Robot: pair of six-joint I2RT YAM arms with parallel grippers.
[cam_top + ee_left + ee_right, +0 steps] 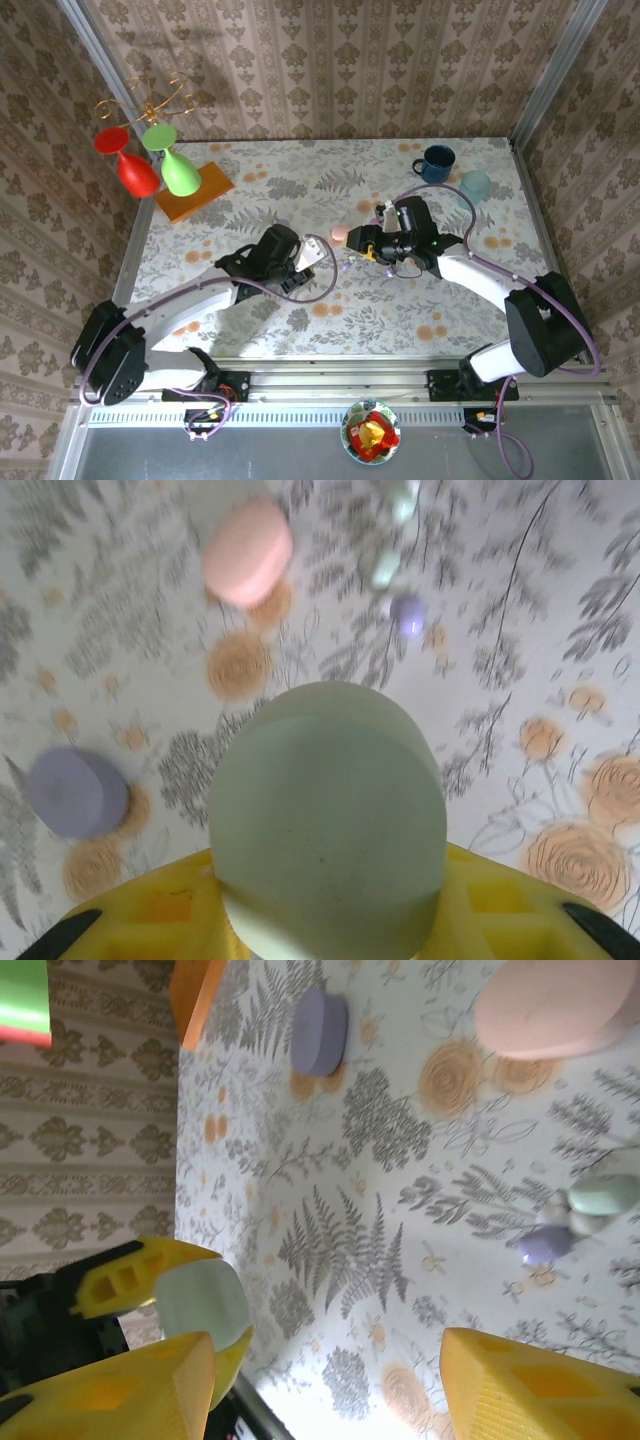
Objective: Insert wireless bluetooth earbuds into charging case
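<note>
Overview from above: the left gripper [303, 262] is closed on a pale green, pebble-shaped plastic charging case [312, 253] at mid-table. The right gripper [362, 247] is held just right of it, beside a pink rounded plastic case [340, 233]. The buds are too small to be resolved here.

Left wrist view: the pale green case [325, 820] is clamped between yellow fingers [150, 915], with its lid apparently shut. A lilac rounded plastic case [77, 792] lies to the left. Far beyond, the tiny glossy pastel earbuds [408, 613] are seen blurred on the floral tablecloth [520, 650].

Right wrist view: the right gripper [330, 1380] is shown with its jaws standing apart and nothing between them. Two earbuds are counted, lying bunched together: a pale green bud [603, 1197] and a lilac bud [545, 1245]. Three cases are counted: pale green (held), pink and lilac.

The buds are judged to be very light, hard and slippery, and easily rolled or flicked from a pinch. Each is best taken singly, across its broadest part, with light pressure.
</note>
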